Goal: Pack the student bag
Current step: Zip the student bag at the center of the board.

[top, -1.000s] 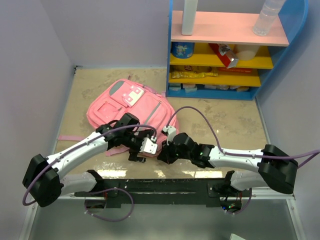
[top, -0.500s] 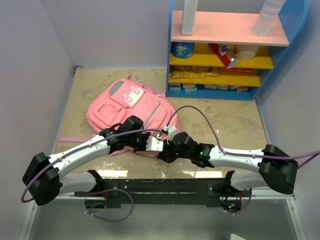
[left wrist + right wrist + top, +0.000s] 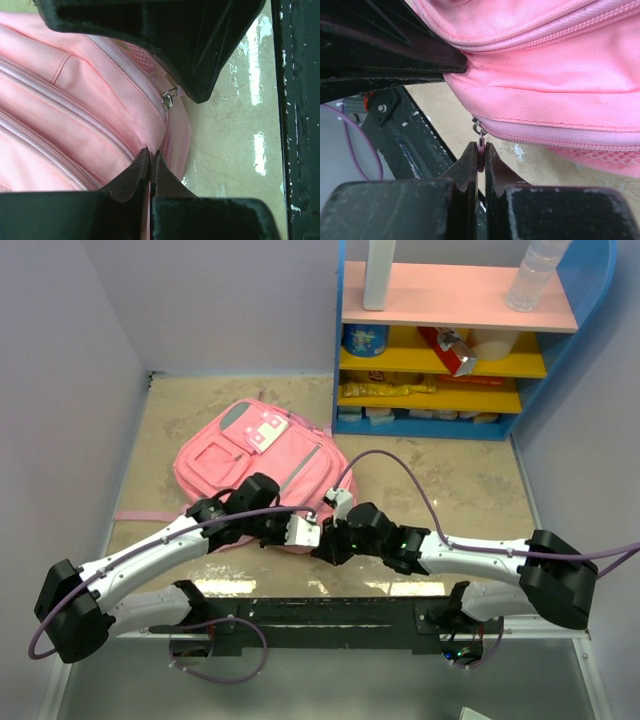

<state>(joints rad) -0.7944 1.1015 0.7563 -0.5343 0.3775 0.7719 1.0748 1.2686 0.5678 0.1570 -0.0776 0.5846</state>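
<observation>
The student bag (image 3: 262, 462), a soft pink backpack with a grey-and-white patch at its 11 o'clock end, lies flat on the sandy table (image 3: 450, 480), left of its middle, while at the bag's 5 o'clock edge the left gripper (image 3: 150, 159) pinches pink fabric and the right gripper (image 3: 481, 150) clamps a pink zipper pull (image 3: 481, 142).

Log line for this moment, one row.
left fingers: shut on bag edge | right fingers: shut on zipper pull | bag: on table

fingers (image 3: 131, 181) pinch student bag (image 3: 75, 115) edge
</observation>
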